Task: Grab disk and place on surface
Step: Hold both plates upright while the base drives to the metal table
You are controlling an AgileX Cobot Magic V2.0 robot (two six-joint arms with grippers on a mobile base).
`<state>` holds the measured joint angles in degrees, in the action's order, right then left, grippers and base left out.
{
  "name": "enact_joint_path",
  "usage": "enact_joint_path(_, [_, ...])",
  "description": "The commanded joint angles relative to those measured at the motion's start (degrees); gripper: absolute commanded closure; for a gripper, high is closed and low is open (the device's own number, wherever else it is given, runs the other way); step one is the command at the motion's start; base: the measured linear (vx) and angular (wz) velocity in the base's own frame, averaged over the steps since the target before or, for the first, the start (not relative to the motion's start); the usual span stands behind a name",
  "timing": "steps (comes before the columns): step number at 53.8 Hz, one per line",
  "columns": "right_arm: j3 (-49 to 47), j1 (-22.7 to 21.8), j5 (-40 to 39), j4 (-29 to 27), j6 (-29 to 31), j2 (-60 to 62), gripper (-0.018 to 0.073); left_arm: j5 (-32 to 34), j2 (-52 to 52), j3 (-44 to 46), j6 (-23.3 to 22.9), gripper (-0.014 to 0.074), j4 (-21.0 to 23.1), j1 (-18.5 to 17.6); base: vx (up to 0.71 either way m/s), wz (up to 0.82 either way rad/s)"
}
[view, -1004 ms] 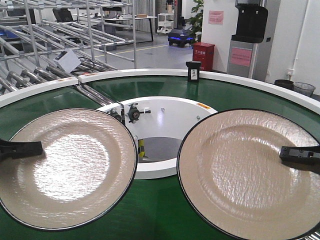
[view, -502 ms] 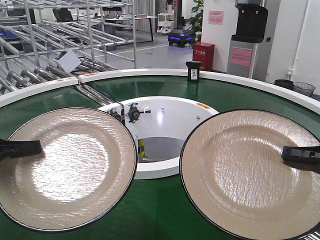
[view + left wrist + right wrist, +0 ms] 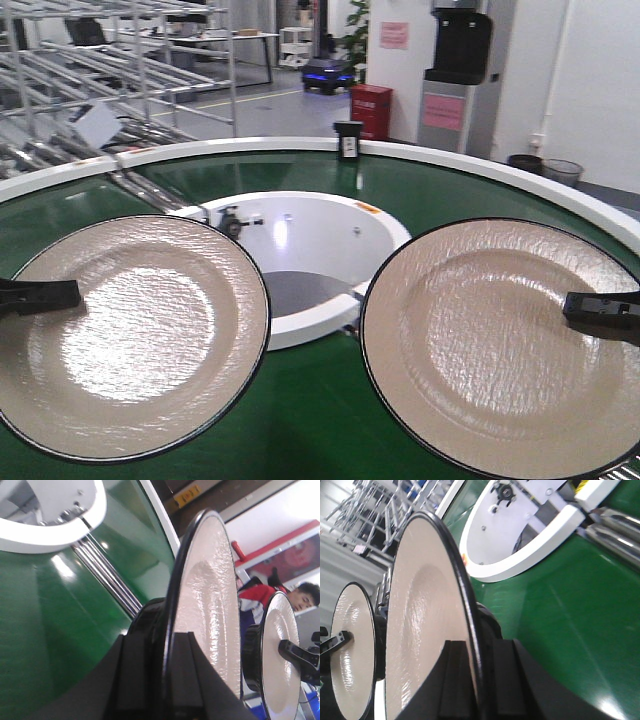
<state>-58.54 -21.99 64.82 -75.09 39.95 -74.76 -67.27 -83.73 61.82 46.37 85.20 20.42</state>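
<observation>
Front-facing view, nearest first. My left gripper (image 3: 62, 294) is clamped on the outer edge of the left plate (image 3: 135, 335), a beige, textured disk with a thin black rim. My right gripper (image 3: 582, 308) grips the outer edge of the right plate (image 3: 500, 345) in the same way. Both plates are tilted up steeply, their broad faces toward the front-facing camera, side by side with a narrow gap between them. They are held over the near part of the green conveyor belt (image 3: 310, 425); I cannot tell whether they touch it.

Beyond the plates is the white inner ring (image 3: 300, 335) at the belt's centre, partly hidden by both plate rims. On the belt's far edge, a small black box (image 3: 348, 140) stands on the white outer rim (image 3: 480, 160). Farther back are a red cabinet (image 3: 371, 112), a dark water dispenser (image 3: 460, 45) and metal roller racks (image 3: 110, 60) at far left.

Left wrist view: the left plate is seen edge-on, with its black rim pinched between my black fingers (image 3: 135, 680). The right plate is beyond it, and a person in a red jacket (image 3: 300, 592) is in the background.

Right wrist view: the right plate is edge-on, its rim wedged between my closed jaws, above the green belt.
</observation>
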Motion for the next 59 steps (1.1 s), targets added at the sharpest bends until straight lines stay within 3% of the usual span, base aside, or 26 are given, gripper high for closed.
enact_joint_path(1, [-1.6,-0.4,0.6,-7.6,-0.2,1.9,0.0568,-4.4,2.6,1.8,-0.9,0.0604,7.9,-0.2,-0.1,-0.38])
enact_joint_path(59, [-1.6,-0.4,0.6,-7.6,-0.2,1.9,0.0568,-4.4,2.6,1.8,-0.9,0.0604,7.9,-0.2,-0.14,-0.54])
